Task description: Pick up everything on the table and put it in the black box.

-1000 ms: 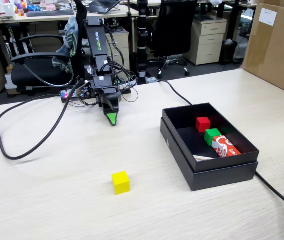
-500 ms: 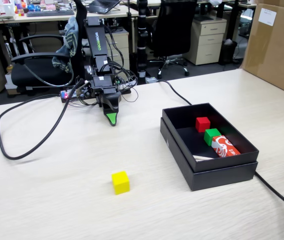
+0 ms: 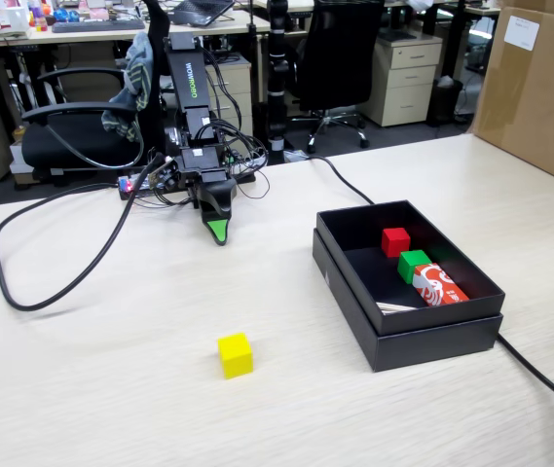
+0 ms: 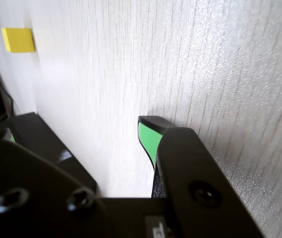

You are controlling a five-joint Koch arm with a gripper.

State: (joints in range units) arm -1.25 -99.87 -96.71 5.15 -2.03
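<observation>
A yellow cube [image 3: 235, 354] lies alone on the pale wooden table [image 3: 111, 389], in front of the arm; it shows at the top left of the wrist view [image 4: 18, 39]. The black box [image 3: 340, 282] stands open at the right and holds a red cube [image 3: 395, 241], a green cube [image 3: 414, 264] and a red-and-white packet [image 3: 439, 284]. My gripper [image 3: 218, 232] hangs low over the table at the arm's base, well behind the yellow cube. In the wrist view my gripper [image 4: 81, 126] is open and empty: bare table shows beside the green-padded fingertip [image 4: 148, 136].
A black cable [image 3: 53, 263] loops over the table left of the arm. Another cable [image 3: 539, 375] runs from behind the box to the front right. A cardboard box [image 3: 539, 88] stands at the far right. Office chairs and desks are behind the table.
</observation>
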